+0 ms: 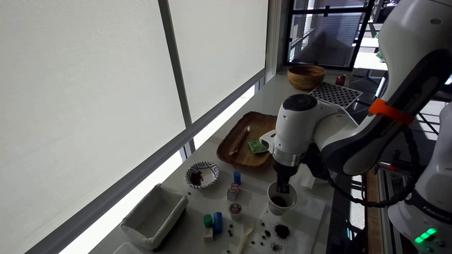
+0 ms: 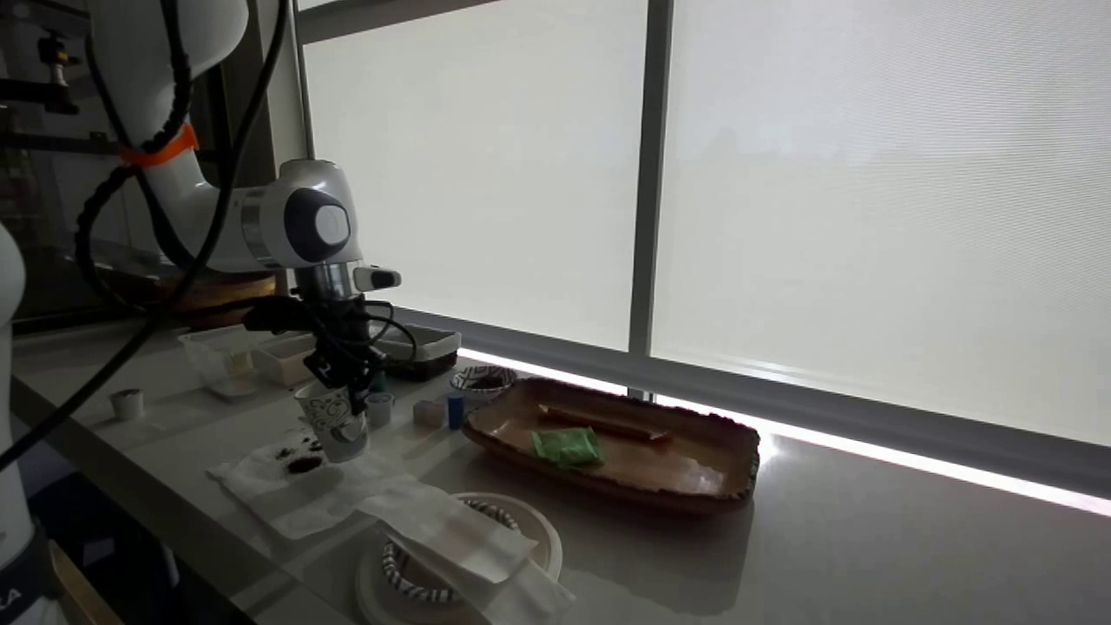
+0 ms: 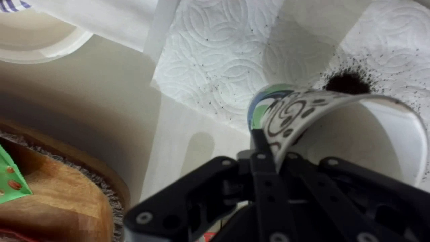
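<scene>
The fingers (image 3: 262, 161) are pinched on the rim of the paper cup (image 3: 292, 114) — 1 inside the mouth, 1 against the outer wall — with most of the mouth to their right in the wrist view. Its long axis runs down roughly in line with them; whether the base touches the paper towel (image 2: 295, 505), near the dark powder (image 1: 281, 231), I cannot tell.

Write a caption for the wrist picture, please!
Gripper pinches patterned cup by its rim; dark powder lies on paper towel.
</scene>
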Tool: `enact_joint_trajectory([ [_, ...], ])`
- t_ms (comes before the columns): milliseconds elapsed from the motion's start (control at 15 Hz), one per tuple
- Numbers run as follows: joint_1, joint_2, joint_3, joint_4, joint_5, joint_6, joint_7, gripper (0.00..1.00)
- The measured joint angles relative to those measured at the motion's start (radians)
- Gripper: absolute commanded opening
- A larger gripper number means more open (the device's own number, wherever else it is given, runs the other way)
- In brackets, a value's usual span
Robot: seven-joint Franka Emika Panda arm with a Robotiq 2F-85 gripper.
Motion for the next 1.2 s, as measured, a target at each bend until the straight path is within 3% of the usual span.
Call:
enact_joint_trajectory([
  [333, 0.008, -0.089, 0.020, 0.023, -0.040, -0.015, 0.012, 0.01],
  [533, 0.011, -0.118, 0.049, 0.037, -0.079, 0.050, 0.021, 0.01],
  [667, -0.002, -0.121, 0.075, 0.049, -0.178, 0.091, 0.091, 0.01],
  [867, -0.069, -0.141, 0.151, 0.082, -0.421, 0.070, 0.285, 0.01],
  [1067, -0.099, -0.150, 0.207, 0.124, -0.594, -0.043, 0.436, 0.01],
  [1200, -0.098, -0.143, 0.237, 0.147, -0.631, -0.137, 0.460, 0.02],
])
